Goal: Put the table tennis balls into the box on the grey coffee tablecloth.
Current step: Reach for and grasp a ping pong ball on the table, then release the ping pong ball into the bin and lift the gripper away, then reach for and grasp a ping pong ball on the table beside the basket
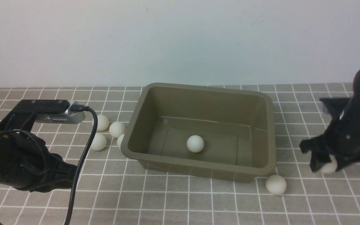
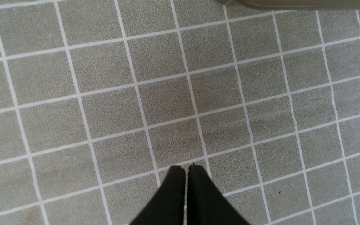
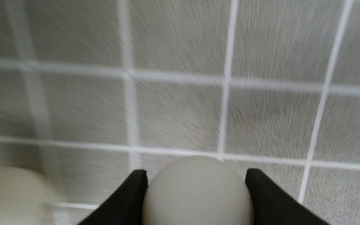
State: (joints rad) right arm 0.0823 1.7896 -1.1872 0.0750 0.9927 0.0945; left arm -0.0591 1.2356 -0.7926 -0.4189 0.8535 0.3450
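My right end effector (image 1: 326,166) is clamped on a held ball (image 1: 329,168) at the right edge of the front view, low over the cloth (image 1: 180,200). The ball is clear of the cloth. Bare cloth lies between it and the right wall of the box (image 1: 195,162). A loose ball (image 1: 276,184) sits just off the box's lower right corner, near its front wall.

The inside of the box is mostly open, with a lone ball (image 1: 195,143) near the middle of the floor. At the box's left side is a cluster of four balls (image 1: 102,122). The nearest of them is partly hidden behind the left rim.

The right wrist view shows what the front view does not: both fingers (image 3: 127,200) press the ball's sides. The cloth behind is streaked, and a pale round blur (image 3: 11,193) sits in the lower left.

My left end effector (image 2: 186,170) appears in both the front view and the left wrist view. Its tips are pressed together on nothing, over bare grid, with the box rim at the upper right edge. In the front view my left arm (image 1: 17,162) fills the lower left, well clear of the box.
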